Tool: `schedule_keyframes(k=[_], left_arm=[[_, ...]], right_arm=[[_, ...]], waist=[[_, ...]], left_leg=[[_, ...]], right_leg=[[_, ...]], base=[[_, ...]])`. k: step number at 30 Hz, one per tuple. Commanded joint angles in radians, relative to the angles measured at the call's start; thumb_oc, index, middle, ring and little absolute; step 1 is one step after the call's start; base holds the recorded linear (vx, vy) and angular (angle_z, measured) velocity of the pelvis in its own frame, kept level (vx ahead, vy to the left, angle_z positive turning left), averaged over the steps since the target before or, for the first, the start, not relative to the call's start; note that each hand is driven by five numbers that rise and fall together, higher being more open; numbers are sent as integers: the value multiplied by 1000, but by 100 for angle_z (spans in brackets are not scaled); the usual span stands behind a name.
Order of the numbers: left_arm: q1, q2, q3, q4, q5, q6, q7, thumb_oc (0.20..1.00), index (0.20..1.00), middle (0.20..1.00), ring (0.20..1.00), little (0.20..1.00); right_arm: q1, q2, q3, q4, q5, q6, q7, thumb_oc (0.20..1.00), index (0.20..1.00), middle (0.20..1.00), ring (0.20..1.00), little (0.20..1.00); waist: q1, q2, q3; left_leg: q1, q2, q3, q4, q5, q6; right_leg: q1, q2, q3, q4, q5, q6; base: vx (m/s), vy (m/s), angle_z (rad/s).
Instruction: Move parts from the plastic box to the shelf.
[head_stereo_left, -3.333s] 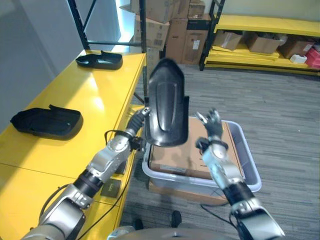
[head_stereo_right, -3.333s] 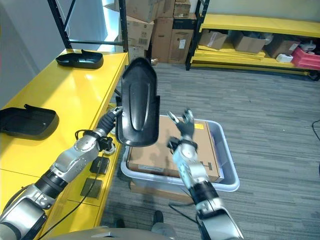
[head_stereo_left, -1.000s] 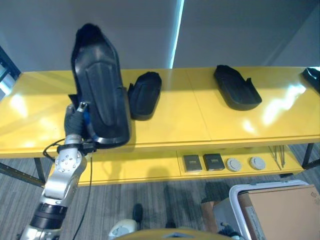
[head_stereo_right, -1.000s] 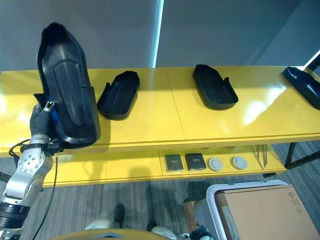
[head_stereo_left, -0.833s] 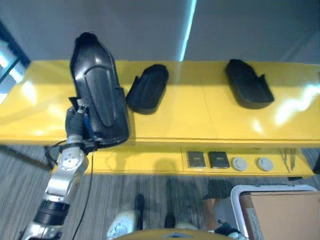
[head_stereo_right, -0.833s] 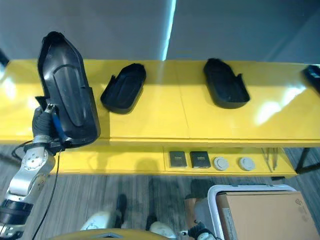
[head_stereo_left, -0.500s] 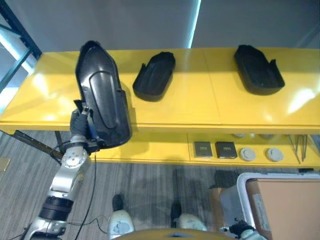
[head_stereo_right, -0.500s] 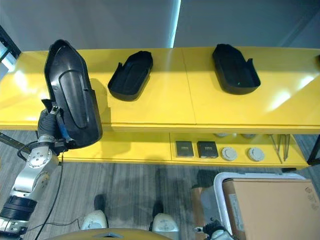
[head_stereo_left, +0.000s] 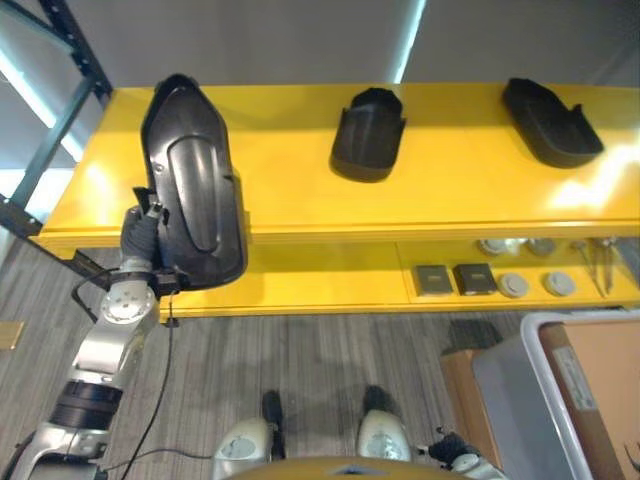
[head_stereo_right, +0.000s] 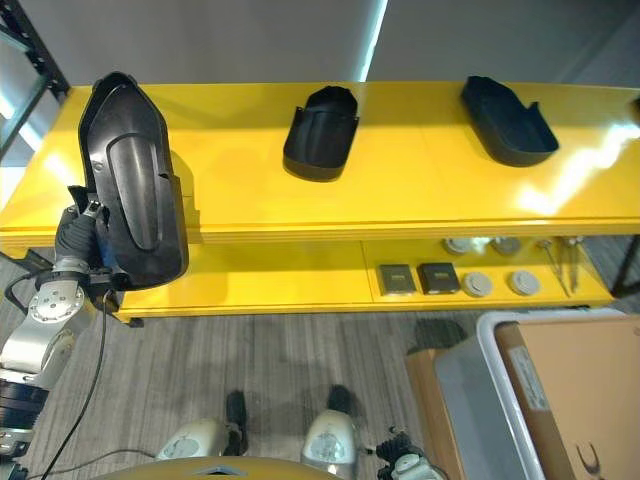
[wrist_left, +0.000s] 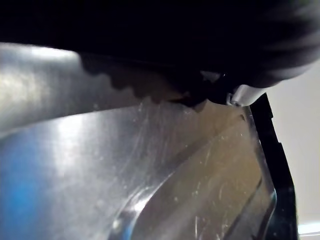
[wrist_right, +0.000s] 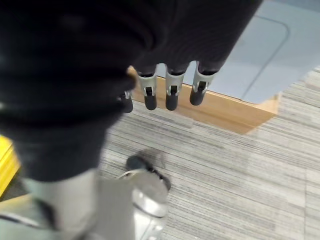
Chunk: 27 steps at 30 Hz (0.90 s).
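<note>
The left hand (head_stereo_left: 138, 232), fingers clamped on the black part (head_stereo_left: 192, 190), now holds it upright at the yellow shelf (head_stereo_left: 300, 200)'s left end; set-down looks imminent. Right hand (wrist_right: 170, 92) hangs relaxed.

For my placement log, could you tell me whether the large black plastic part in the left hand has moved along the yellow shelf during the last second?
Yes. The large black plastic part has moved leftward, farther from the nearest black part lying on the yellow shelf.

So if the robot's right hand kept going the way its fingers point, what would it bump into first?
Probably the carpet floor. The right hand hangs with straight fingers pointing down, close to a cardboard box's edge, though depth is hard to judge.
</note>
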Motion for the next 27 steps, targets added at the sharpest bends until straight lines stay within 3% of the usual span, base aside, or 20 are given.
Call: schedule_keyframes(k=[1, 5, 12, 15, 16, 17, 27], left_arm=[[-78, -5, 10, -4, 95, -2, 16, 200, 200, 200, 200, 200], [-151, 24, -22, 143, 168, 62, 30, 200, 200, 200, 200, 200], [-383, 207, -95, 562, 163, 134, -12, 200, 200, 200, 200, 200], [-538, 296, -160, 802, 192, 150, -60, 200, 200, 200, 200, 200], [-608, 342, -201, 866, 267, 163, -105, 200, 200, 200, 200, 200], [-700, 416, -304, 912, 418, 173, -157, 200, 200, 200, 200, 200], [-864, 524, -517, 994, 640, 209, -250, 200, 200, 200, 200, 200]], right_arm=[[39, -50, 41, 39, -49, -10, 16, 1000, 1000, 1000, 1000, 1000], [49, -68, 58, 52, -25, -7, 31, 1000, 1000, 1000, 1000, 1000], [77, -122, 85, 6, -35, 36, 87, 1000, 1000, 1000, 1000, 1000], [72, -147, 107, 30, -38, 11, 104, 1000, 1000, 1000, 1000, 1000], [62, -153, 123, 41, -19, -4, 110, 1000, 1000, 1000, 1000, 1000], [50, -167, 141, 35, -5, -13, 133, 1000, 1000, 1000, 1000, 1000], [62, -184, 155, 13, -4, -21, 158, 1000, 1000, 1000, 1000, 1000]], waist=[[-21, 7, -83], [-42, -7, -113], [-99, -11, -124], [-122, -9, -101], [-127, -13, -87], [-132, -26, -63], [-143, -48, -36]], left_leg=[[-41, -3, -64, 79, -42, -4], [-32, 2, -60, 63, -37, 0], [-41, 45, -4, 61, -27, -10], [-71, 64, 17, 79, -24, -10], [-89, 69, 20, 89, -25, -8], [-109, 71, 21, 108, -31, -4], [-147, 62, 20, 153, -52, 16]], right_leg=[[48, 56, 15, -89, -8, -6], [68, 97, 62, -138, -1, -19], [55, 132, 81, -130, -22, -33], [28, 147, 97, -106, -33, -39], [15, 153, 103, -98, -36, -41], [6, 160, 114, -88, -38, -43], [-19, 161, 131, -74, -28, -37]], base=[[107, -78, 5], [124, -88, 10], [96, -54, -5], [31, -21, -17], [-9, -50, -20], [-10, -49, -11], [28, 0, -7]])
